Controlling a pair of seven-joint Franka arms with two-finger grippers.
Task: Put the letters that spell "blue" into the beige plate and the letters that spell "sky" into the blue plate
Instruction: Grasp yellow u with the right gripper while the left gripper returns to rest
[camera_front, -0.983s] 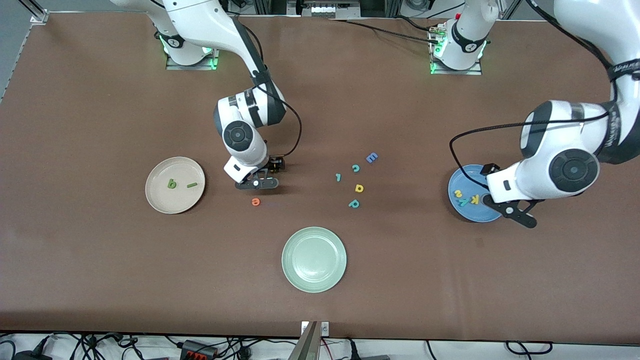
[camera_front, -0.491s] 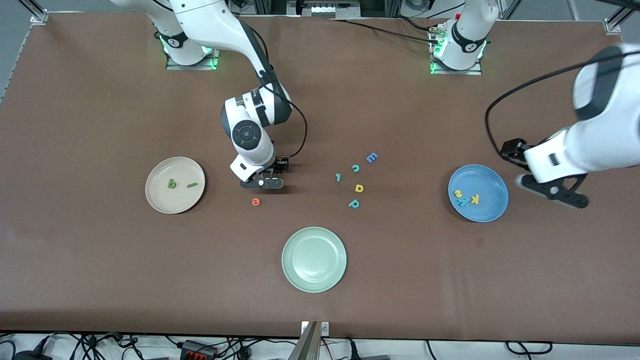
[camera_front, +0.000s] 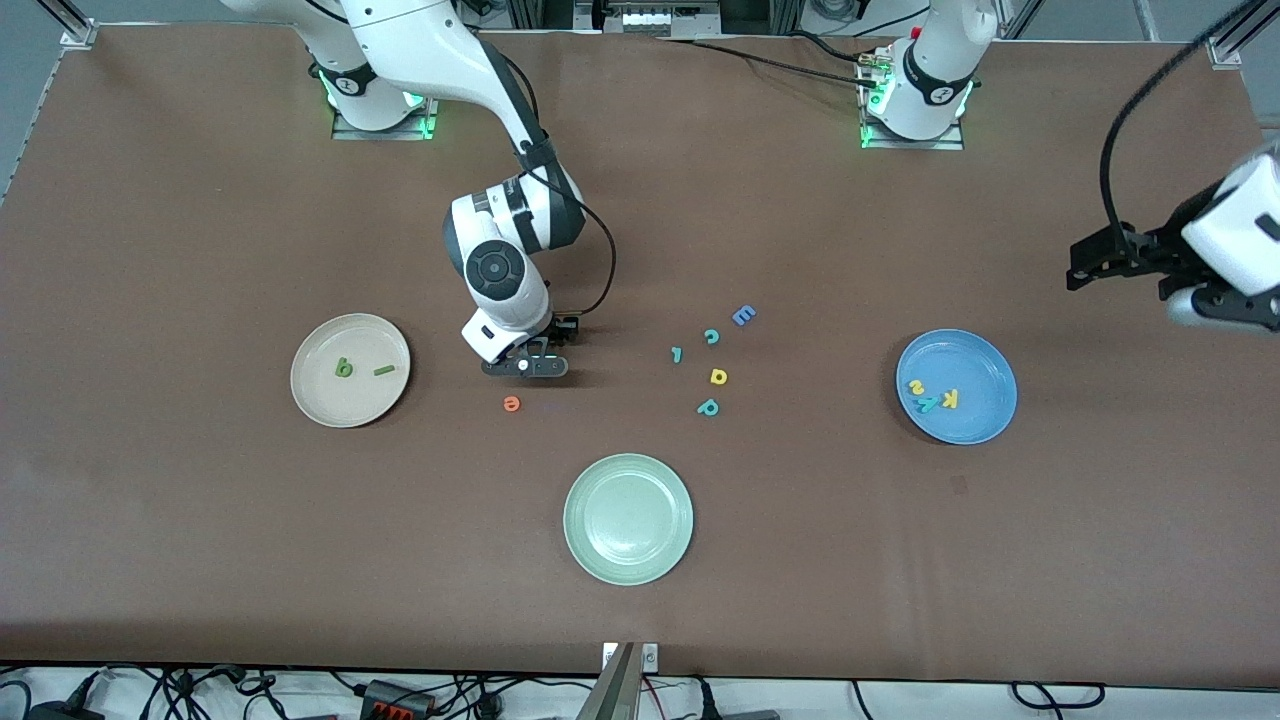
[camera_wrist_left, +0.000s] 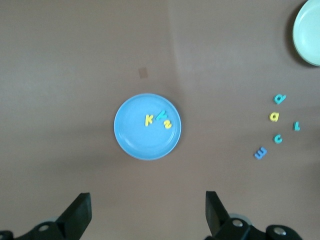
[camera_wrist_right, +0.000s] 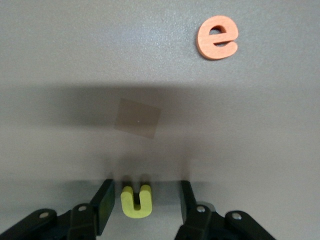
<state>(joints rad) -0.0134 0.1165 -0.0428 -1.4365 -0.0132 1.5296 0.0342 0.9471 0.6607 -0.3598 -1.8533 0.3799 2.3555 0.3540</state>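
**Front view.** You have the beige plate (camera_front: 350, 370) at nine o'clock on the table (camera_front: 200, 560), holding the green "b" (camera_front: 344, 368) and dark green "l" (camera_front: 384, 370). The blue plate (camera_front: 956, 386) sits at three o'clock with the "sky" letters (camera_front: 932, 394) already in it. The orange "e" (camera_front: 512, 403) lies loose on the table near the centre. The right end effector (camera_front: 525, 367) is low over the table at about one o'clock from that "e". The left end effector (camera_front: 1215, 310) is still moving, high over the table toward the left arm's end. Spare letters (camera_front: 712, 360) and a pale green plate (camera_front: 628, 518) are not yours to move.

**Left wrist view.** The left end effector (camera_wrist_left: 145, 220) stands wide and empty; the blue plate (camera_wrist_left: 147, 126) carries yellow-orange "k" (camera_wrist_left: 148, 120), teal "y" (camera_wrist_left: 160, 116) and yellow "s" (camera_wrist_left: 167, 124).

**Right wrist view.** The right end effector (camera_wrist_right: 143, 205) is half-closed around the yellow "u" (camera_wrist_right: 136, 201), fingers just beside it, not yet gripping as far as you can tell. The "e" (camera_wrist_right: 217, 37) lies well apart.

**Risk.** The "u" looks off-centre between the fingers; one finger could push it first and twist or flick it out. A shallow pinch may drop it on the way to the beige plate.
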